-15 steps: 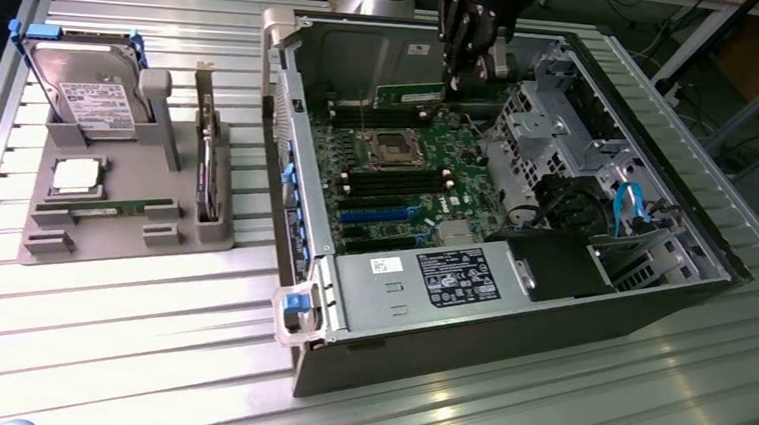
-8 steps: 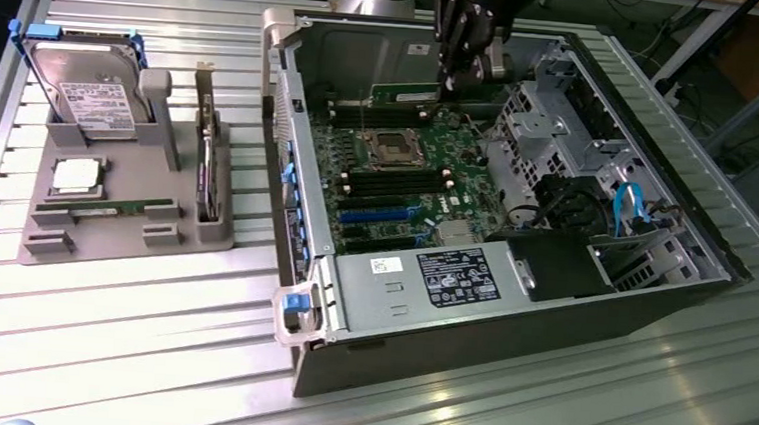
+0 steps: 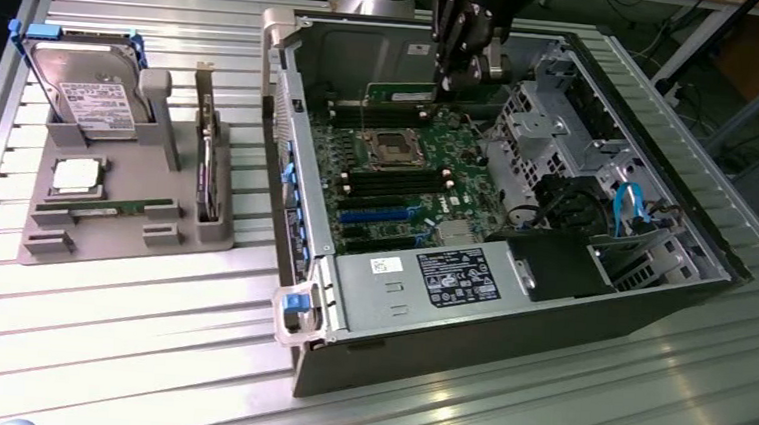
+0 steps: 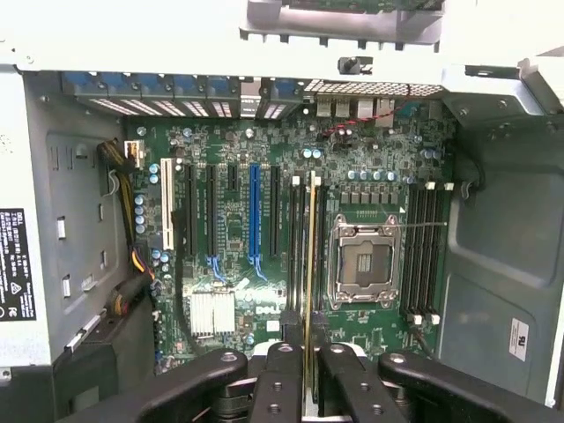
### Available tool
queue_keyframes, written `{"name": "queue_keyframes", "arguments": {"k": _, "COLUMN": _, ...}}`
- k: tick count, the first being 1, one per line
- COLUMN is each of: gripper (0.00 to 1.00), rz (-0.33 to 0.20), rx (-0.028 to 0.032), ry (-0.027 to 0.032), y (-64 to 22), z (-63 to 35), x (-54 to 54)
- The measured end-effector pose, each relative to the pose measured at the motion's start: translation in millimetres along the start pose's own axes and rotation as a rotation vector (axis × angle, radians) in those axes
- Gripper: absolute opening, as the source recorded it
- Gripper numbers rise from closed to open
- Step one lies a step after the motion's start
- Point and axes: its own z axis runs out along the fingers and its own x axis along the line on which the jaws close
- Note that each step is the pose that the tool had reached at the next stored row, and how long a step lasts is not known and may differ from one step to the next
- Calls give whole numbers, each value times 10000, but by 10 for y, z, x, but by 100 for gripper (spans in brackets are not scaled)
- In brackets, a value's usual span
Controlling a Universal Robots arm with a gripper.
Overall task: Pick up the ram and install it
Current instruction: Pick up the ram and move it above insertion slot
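My gripper point(image 3: 461, 78) hangs inside the open computer case point(image 3: 698, 245), over the far end of the motherboard point(image 3: 408, 189). It is shut on the ram point(image 3: 399, 93), a thin green stick held above the board. In the wrist view the gripper point(image 4: 304, 363) clamps the ram point(image 4: 310, 264), which I see edge-on. The stick lines up over the black memory slots point(image 4: 298, 238) beside the CPU socket point(image 4: 361, 260). Whether the ram touches a slot, I cannot tell.
More black memory slots point(image 4: 423, 251) lie on the socket's other side. A grey holder point(image 3: 111, 224) at the exterior view's left carries a hard drive point(image 3: 87, 92), a processor point(image 3: 74, 173) and a second green stick point(image 3: 92, 210). Drive cages point(image 3: 547, 114) and cables point(image 3: 628, 205) crowd the case.
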Motion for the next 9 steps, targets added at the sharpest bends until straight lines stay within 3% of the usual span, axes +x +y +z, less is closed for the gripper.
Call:
{"name": "queue_keyframes", "arguments": {"k": 3, "gripper": 14, "rz": 15, "rx": -128, "ry": 0, "y": -4, "z": 0, "x": 1}}
{"name": "queue_keyframes", "arguments": {"k": 9, "gripper": 14, "rz": 14, "rx": -128, "ry": -1, "y": -5, "z": 0, "x": 0}}
